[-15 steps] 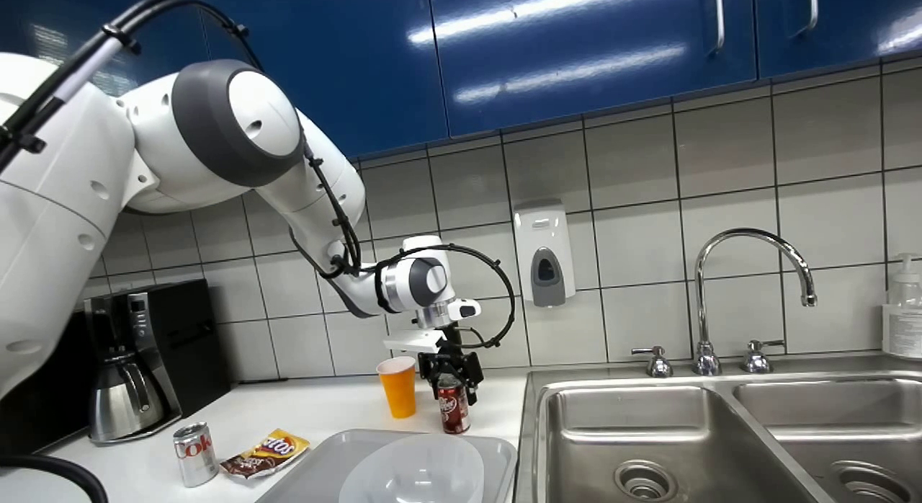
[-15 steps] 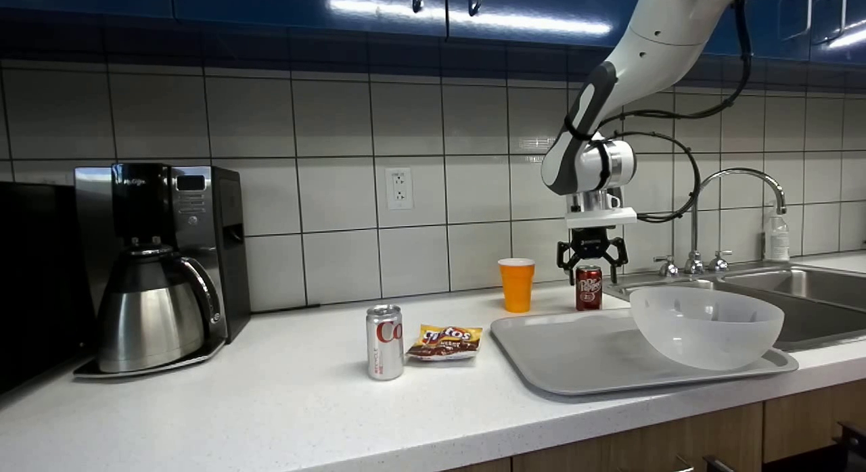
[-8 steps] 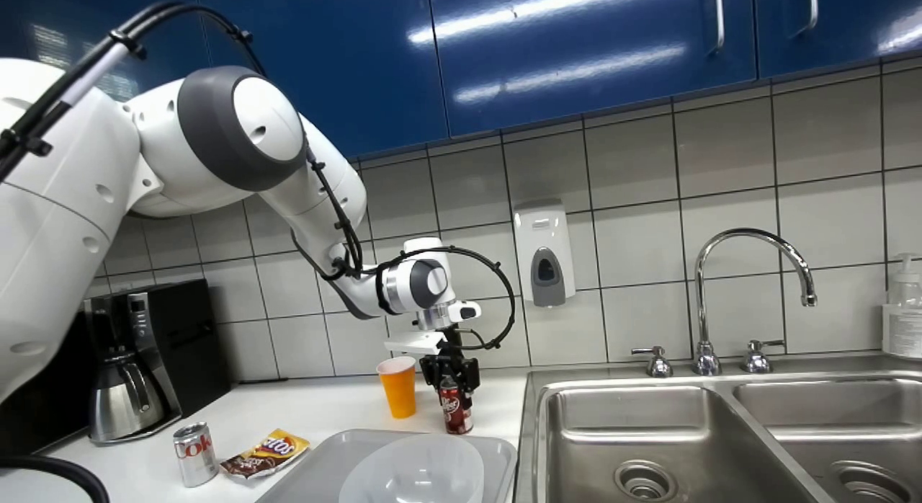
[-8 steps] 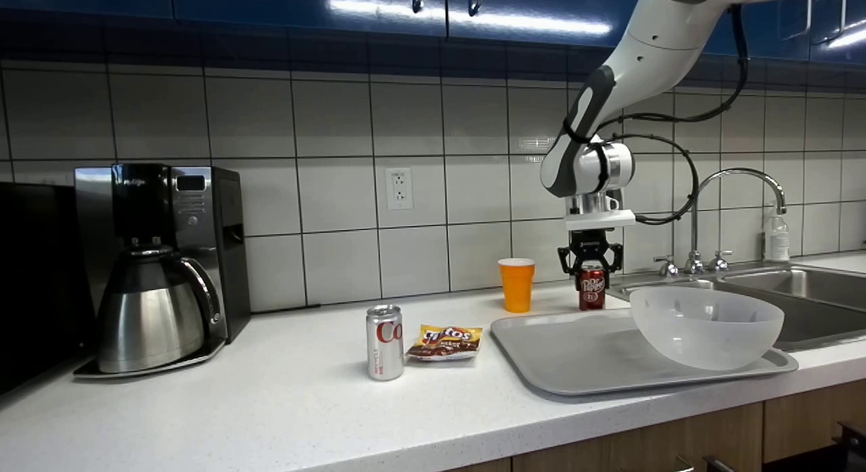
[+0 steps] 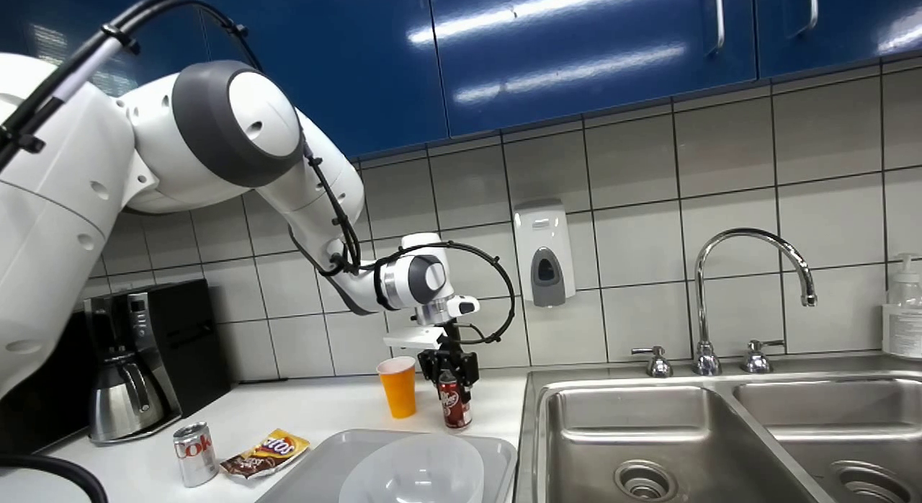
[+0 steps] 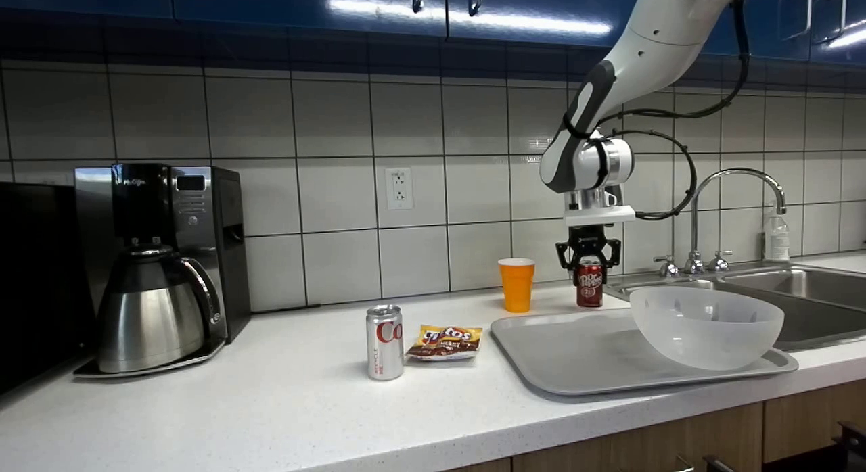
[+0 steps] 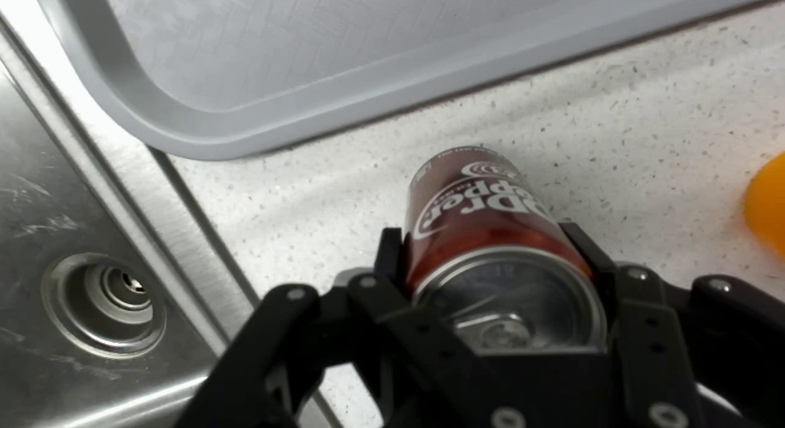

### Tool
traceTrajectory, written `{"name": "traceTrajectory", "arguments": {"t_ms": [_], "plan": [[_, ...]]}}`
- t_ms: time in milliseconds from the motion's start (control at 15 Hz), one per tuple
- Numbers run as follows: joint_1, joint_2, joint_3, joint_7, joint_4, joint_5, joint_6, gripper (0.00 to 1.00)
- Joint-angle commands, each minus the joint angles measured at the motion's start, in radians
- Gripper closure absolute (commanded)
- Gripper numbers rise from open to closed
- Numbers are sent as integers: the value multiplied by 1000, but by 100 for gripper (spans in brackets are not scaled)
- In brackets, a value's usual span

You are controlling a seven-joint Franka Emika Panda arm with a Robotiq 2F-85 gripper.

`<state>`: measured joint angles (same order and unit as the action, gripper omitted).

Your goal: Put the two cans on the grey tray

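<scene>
My fingers (image 7: 388, 256) grip the Dr Pepper can (image 7: 478, 213), one against each side near its silvery top; looks like a real hold. Can upright, long axis in line with my fingers, base away from me. Can't tell if that base clears the table (image 6: 237, 411). Key relation: grey tray (image 7: 368, 100) lies just beside the can; wrist view shows a strip of table between base and rim, which the exterior views barely give. So I judge the next move as a lift over that rim, then a short sideways carry, can kept vertical. Low lift could catch the rim. Sink (image 7: 55, 207) on one side of me, orange cup (image 6: 517, 289) near on the other. Both exterior views show what the wrist view lacks: a translucent bowl (image 6: 707, 326) sitting on the tray at the sink end, so I'd set down toward the other end or risk a bump. Further out, snack bag (image 6: 445, 342). Just beside it the silver Coke can (image 6: 384, 347), upright on the table, well apart from me. Neither can is on the tray; early in the task, I'd say.
</scene>
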<state>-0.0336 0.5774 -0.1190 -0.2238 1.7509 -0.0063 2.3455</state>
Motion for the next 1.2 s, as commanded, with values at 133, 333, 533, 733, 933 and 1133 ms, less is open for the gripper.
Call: {"name": "traceTrajectory", "arguments": {"t_ms": [133, 333, 533, 733, 933, 1133], "plan": [[-15, -148, 24, 70, 112, 12, 26, 61], [-12, -216, 29, 96, 176, 11, 22, 61], [2, -283, 34, 102, 257, -2, 37, 61], [15, -343, 49, 109, 328, -5, 54, 61], [30, -388, 69, 114, 384, -3, 77, 61], [47, -412, 92, 124, 429, 2, 103, 61]]}}
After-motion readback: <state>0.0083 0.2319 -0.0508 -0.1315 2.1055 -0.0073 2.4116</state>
